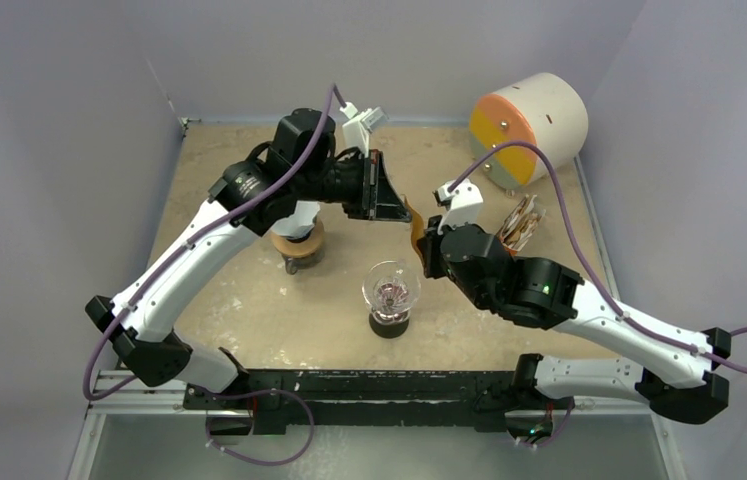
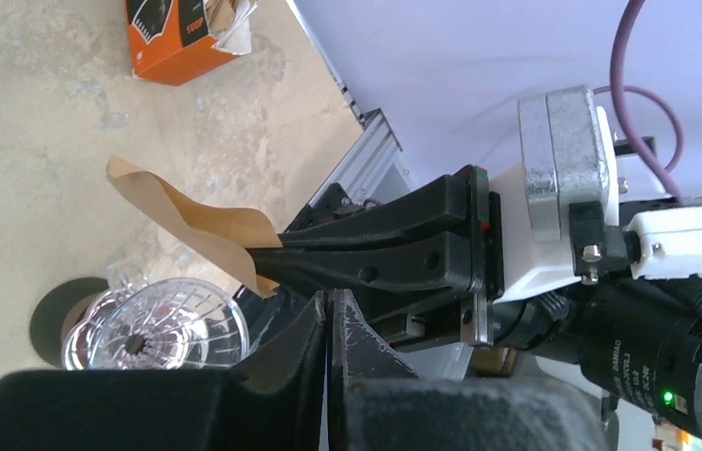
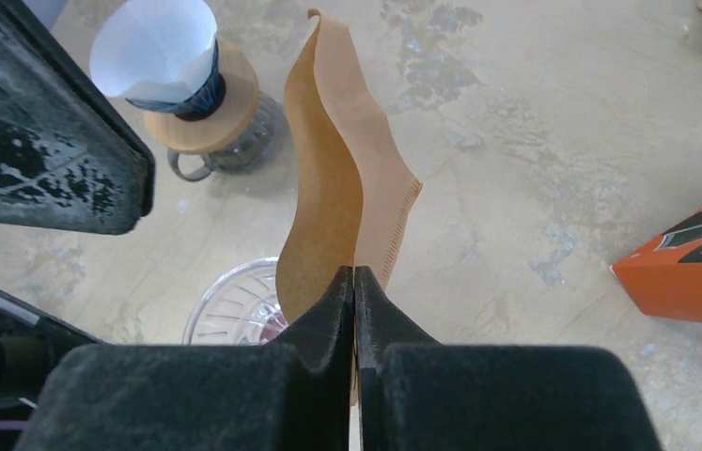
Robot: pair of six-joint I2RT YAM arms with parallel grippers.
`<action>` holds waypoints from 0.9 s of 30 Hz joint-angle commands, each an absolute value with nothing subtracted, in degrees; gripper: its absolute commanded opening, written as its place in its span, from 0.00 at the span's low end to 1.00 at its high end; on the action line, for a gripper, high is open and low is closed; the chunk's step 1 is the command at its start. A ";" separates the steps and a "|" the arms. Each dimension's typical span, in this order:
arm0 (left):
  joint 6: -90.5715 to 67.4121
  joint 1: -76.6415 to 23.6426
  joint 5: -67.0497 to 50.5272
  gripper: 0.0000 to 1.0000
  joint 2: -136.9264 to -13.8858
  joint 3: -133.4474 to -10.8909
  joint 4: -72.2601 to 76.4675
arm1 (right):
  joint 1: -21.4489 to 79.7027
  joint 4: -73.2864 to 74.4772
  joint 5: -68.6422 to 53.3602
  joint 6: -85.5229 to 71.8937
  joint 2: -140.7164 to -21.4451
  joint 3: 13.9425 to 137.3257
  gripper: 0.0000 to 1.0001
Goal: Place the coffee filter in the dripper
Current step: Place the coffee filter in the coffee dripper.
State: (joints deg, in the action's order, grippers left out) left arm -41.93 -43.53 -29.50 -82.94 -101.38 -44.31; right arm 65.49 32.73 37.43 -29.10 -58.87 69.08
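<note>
Coffee filter [image 3: 337, 188]: brown paper, flattened and wavy. Its lower edge is clamped in the right tool [image 3: 354, 274], which holds it clear of the tabletop [image 3: 516, 141] near mid-scene. It is not in the dripper.

Top view, left to right:
- **Dripper** [image 3: 189, 101]: at 9 o'clock of the filter, well apart, mostly hidden under the left arm [image 1: 199, 250]. Only the right wrist view shows it properly. It is a dark blue cone with a white paper filter [image 3: 154, 47] in it, seated in a wooden ring [image 3: 225, 117] on a glass cup [image 3: 257, 141].
- **Left tool** [image 2: 328, 301]: at 11 o'clock of the filter, near it. It is clenched, fingers pressed flat together.
- **Clear ribbed funnel** [image 1: 392, 288]: at 6 o'clock, on a black base [image 1: 389, 326].
- **Orange box** [image 3: 680, 263]: at 3 o'clock, open, with paper filters [image 1: 521, 218] fanned out of it.
  - Right wrist view: white lettering starts "CO", the rest is cut off.
  - Left wrist view: a black graphic on the box, unreadable.
- **White drum** [image 1: 539, 120]: at 1 o'clock, with an orange/yellow face.
</note>
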 commanded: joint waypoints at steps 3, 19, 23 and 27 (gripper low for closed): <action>-47.24 -43.71 -30.42 0.00 -83.86 -100.11 -36.97 | 65.63 26.45 41.58 -27.89 -58.18 69.58 0.00; -47.89 -43.77 -27.47 0.00 -85.62 -97.80 -36.63 | 67.48 23.81 46.45 -27.85 -59.41 68.91 0.00; -45.75 -43.85 -23.60 0.00 -85.09 -98.36 -39.73 | 67.80 23.89 48.14 -27.97 -59.56 68.73 0.00; -43.01 -43.90 -19.29 0.00 -85.44 -99.99 -43.58 | 68.31 23.20 48.69 -28.19 -59.91 68.81 0.00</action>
